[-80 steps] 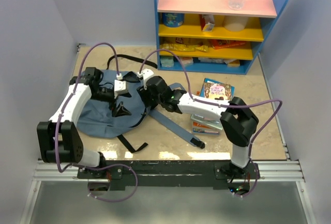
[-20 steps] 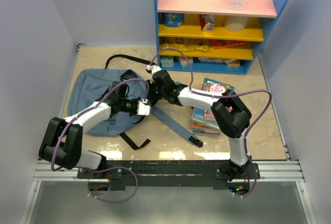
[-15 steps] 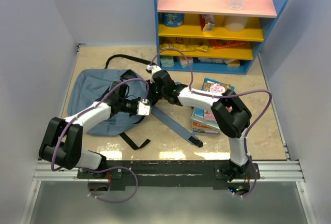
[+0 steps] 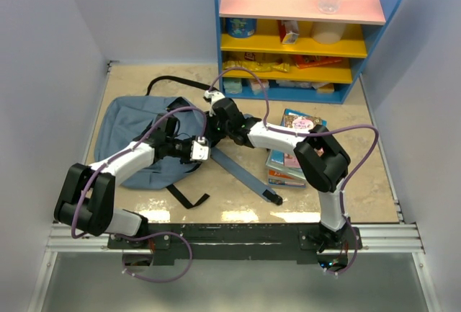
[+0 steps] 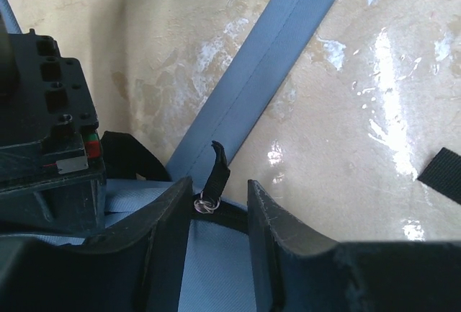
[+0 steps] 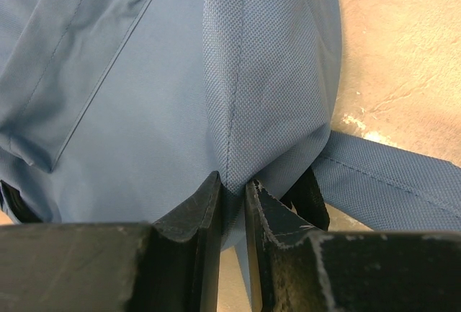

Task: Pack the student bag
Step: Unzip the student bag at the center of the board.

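Against the view a few seconds back, both arms are re-posed. The left forearm is now laid across the student bag [image 4: 133, 128] toward its right edge, and the bag's upper left is uncovered. Over the last half second almost no motion is seen from above.

- The left gripper [image 5: 220, 191] is lined up on the zip pull [image 5: 216, 171], with the jaws part-open. The pull sits in the gap, and daylight shows on both sides — not clamped yet.
- The right gripper [image 6: 232, 184] is pinched nearly closed on a raised fold of bag fabric at a seam.
- This is judged as set-up for unzipping: the fabric is anchored by one side and the pull is addressed by the other. Packing is not yet started — the books [image 4: 292, 155] are stacked on the table [image 4: 346, 182] to the right of the bag, below the shelf unit [image 4: 288, 1].

Materials:
- The bag is soft grey-blue woven cloth, rounded and slack, lying flat at left-centre of the table. A fine pebbled weave is seen up close.
- The shoulder strap [image 5: 266, 60] is a flat stitched band running diagonally.
- The pull is a thin black tab on a small metal ring.
- The tabletop is glossy beige stone-look, with glare patches.
- A black webbing end [image 5: 441, 174] is noted at the frame edge.
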You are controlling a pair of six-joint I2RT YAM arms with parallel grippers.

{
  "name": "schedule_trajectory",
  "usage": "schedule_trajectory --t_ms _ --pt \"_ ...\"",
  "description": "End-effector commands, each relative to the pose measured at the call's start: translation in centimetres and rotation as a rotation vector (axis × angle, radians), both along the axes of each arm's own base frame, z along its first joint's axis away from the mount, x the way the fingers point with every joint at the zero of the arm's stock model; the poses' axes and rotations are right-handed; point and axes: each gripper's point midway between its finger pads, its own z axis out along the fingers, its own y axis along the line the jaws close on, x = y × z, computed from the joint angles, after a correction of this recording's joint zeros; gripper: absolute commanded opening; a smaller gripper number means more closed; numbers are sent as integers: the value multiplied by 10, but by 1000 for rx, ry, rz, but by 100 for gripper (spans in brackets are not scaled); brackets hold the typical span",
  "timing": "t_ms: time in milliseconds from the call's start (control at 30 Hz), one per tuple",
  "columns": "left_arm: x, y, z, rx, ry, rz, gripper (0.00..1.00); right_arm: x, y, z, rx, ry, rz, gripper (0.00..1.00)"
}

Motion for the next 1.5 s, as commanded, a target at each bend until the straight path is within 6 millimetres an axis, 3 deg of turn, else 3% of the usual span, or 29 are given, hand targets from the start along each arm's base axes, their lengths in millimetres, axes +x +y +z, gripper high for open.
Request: schedule_trajectory --t_ms 0,500,800,833,867,1367,1467 --pt "2 -13 19 -75 -2 -31 41 -1 4 31 71 -29 13 19" --pt "1 -26 20 -89 -9 -57 40 -1 4 29 74 -21 15 18" --pt "2 -26 23 -88 -21 -57 17 0 4 31 77 -20 18 17" --pt "2 -27 25 -97 -16 -52 2 -1 3 29 73 -16 17 17" --pt "3 -28 25 -102 -12 -49 0 -1 2 29 71 -16 16 16" --pt "4 -33 41 -131 20 -59 0 3 -6 25 54 -14 1 11" --pt "-6 -34 49 -128 44 -106 0 9 -9 24 50 -15 -7 6"
